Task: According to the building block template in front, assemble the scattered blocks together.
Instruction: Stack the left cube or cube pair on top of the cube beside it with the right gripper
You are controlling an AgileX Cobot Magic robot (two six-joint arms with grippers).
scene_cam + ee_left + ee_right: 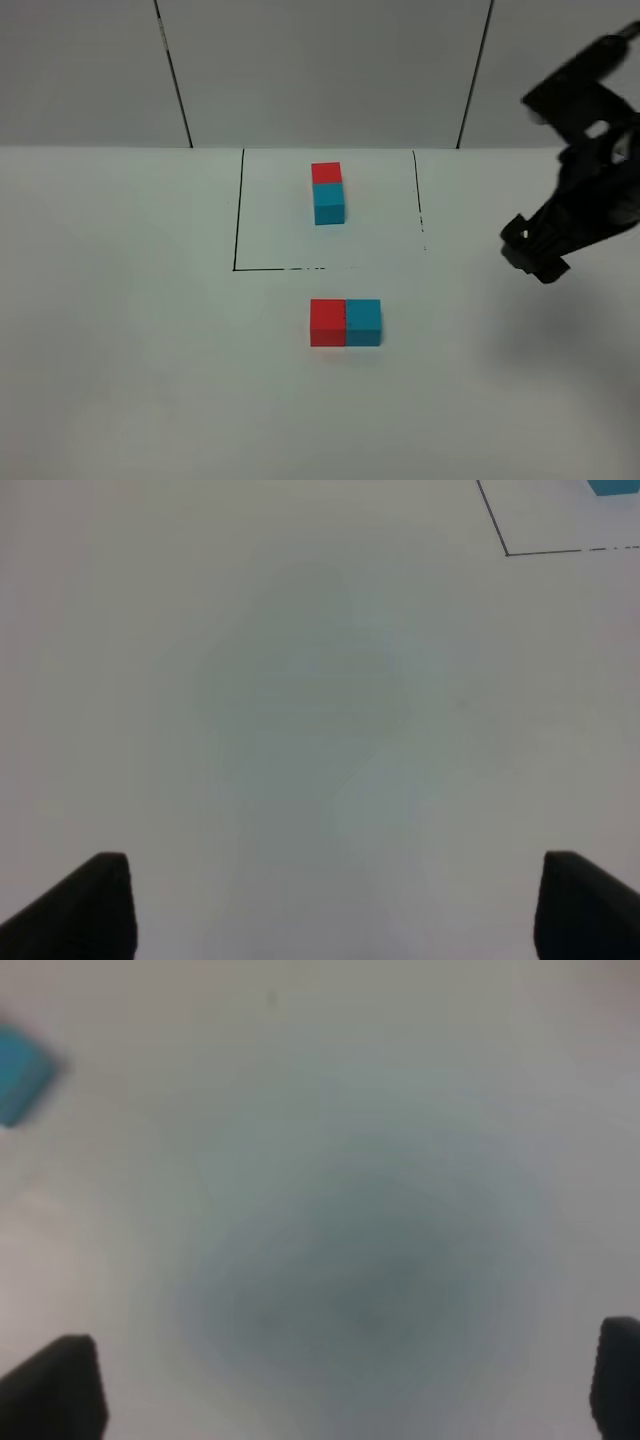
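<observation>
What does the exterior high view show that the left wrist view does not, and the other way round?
Only the exterior high view: the red block and teal block side by side, touching, outside the black outline; the whole template inside it; the right gripper at the right side. Only the left wrist view: the left gripper, open, holding nothing. Both: the white table, the black outline's corner, and apparently the template's teal half, just a sliver at the wrist picture's edge.
</observation>
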